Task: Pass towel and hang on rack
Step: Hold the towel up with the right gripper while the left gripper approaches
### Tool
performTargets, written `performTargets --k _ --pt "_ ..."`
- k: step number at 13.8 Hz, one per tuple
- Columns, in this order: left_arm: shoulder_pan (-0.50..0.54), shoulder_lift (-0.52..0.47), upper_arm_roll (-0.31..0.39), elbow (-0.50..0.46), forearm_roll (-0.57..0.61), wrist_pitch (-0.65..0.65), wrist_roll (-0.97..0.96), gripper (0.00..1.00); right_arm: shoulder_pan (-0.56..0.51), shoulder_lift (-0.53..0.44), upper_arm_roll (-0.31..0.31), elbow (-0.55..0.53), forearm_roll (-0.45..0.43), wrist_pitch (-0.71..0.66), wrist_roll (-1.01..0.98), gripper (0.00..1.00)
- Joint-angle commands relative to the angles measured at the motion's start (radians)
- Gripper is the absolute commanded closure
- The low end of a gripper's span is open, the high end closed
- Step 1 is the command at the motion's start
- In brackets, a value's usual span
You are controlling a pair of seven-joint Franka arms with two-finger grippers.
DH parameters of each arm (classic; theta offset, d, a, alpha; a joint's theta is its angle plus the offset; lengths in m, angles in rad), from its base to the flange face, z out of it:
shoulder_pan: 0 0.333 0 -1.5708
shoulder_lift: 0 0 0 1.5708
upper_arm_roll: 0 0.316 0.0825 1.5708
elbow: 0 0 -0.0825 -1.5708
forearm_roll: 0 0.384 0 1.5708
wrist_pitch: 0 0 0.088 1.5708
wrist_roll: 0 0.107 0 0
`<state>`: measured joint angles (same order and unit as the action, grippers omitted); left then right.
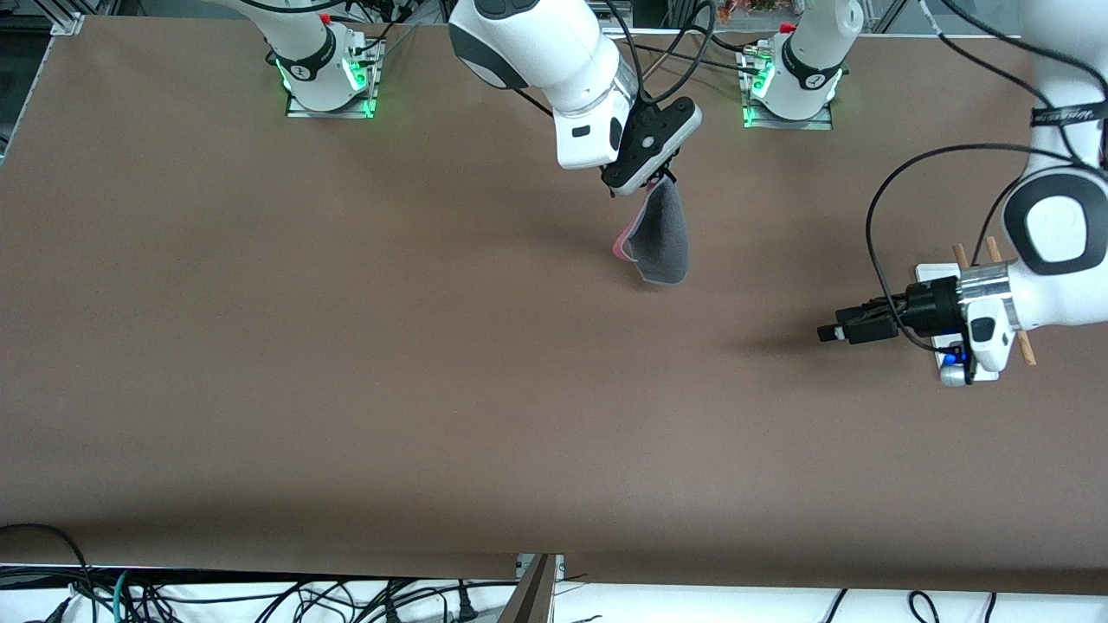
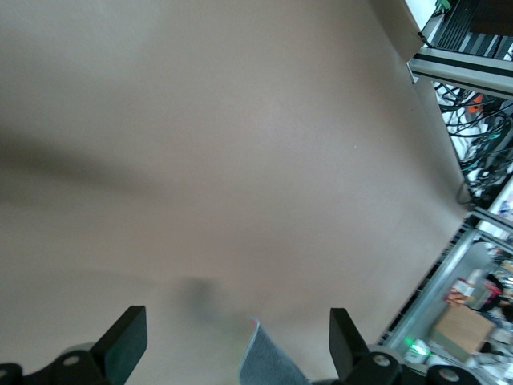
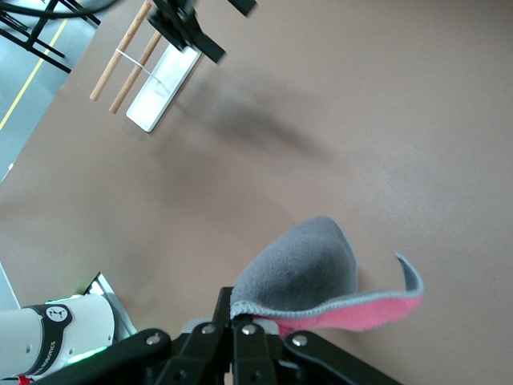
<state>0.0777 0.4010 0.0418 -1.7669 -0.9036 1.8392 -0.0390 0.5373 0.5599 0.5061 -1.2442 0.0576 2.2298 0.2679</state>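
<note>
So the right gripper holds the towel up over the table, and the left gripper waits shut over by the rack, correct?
Not quite: the left gripper is open, its fingers standing wide apart in the left wrist view. The right gripper is shut on the towel over the table, and the left one is moving by the rack.

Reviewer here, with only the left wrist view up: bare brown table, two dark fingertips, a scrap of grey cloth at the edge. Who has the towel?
Observer: The right claw has it, shut on one edge; the towel hangs above the middle of the table.
Operator: Which side faces out?
Observer: Mostly dark grey, with a strip of pink showing along one edge.
Operator: Where is the left claw?
Observer: The left claw is open in the air toward the left arm's end of the table, holding nothing.
Operator: And the rack?
Observer: The rack stands under the left arm's wrist, nothing on its rods.
</note>
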Motion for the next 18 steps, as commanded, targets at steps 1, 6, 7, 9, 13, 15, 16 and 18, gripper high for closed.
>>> performTargets --k 1,6,7,9,13,15,16,18 --pt "-0.004 0.076 -0.003 -0.034 -0.174 0.003 0.024 0.0 0.006 0.017 0.003 0.057 -0.015 -0.001 0.022 1.0" --pt "-0.033 0.069 -0.002 -0.04 -0.225 0.017 0.168 0.0 -0.002 0.02 0.003 0.083 -0.012 0.04 0.056 1.0" --pt "-0.033 0.061 -0.002 -0.046 -0.224 0.059 0.291 0.0 -0.002 0.031 0.003 0.083 -0.012 0.063 0.057 1.0" --pt "-0.055 0.03 -0.003 -0.088 -0.224 0.136 0.475 0.0 -0.003 0.043 0.003 0.083 -0.012 0.117 0.063 1.0" --pt "-0.073 0.004 -0.003 -0.1 -0.231 0.144 0.486 0.0 -0.005 0.067 0.002 0.086 -0.01 0.203 0.065 1.0" --pt "-0.111 0.006 -0.003 -0.1 -0.235 0.144 0.238 0.0 -0.002 0.092 0.005 0.124 -0.01 0.229 0.083 1.0" --pt "-0.139 0.006 -0.003 -0.1 -0.236 0.144 0.129 0.0 0.003 0.106 0.005 0.147 -0.01 0.241 0.096 1.0" --pt "-0.17 0.01 -0.003 -0.1 -0.268 0.146 -0.037 0.0 0.003 0.109 0.005 0.154 -0.01 0.27 0.096 1.0"
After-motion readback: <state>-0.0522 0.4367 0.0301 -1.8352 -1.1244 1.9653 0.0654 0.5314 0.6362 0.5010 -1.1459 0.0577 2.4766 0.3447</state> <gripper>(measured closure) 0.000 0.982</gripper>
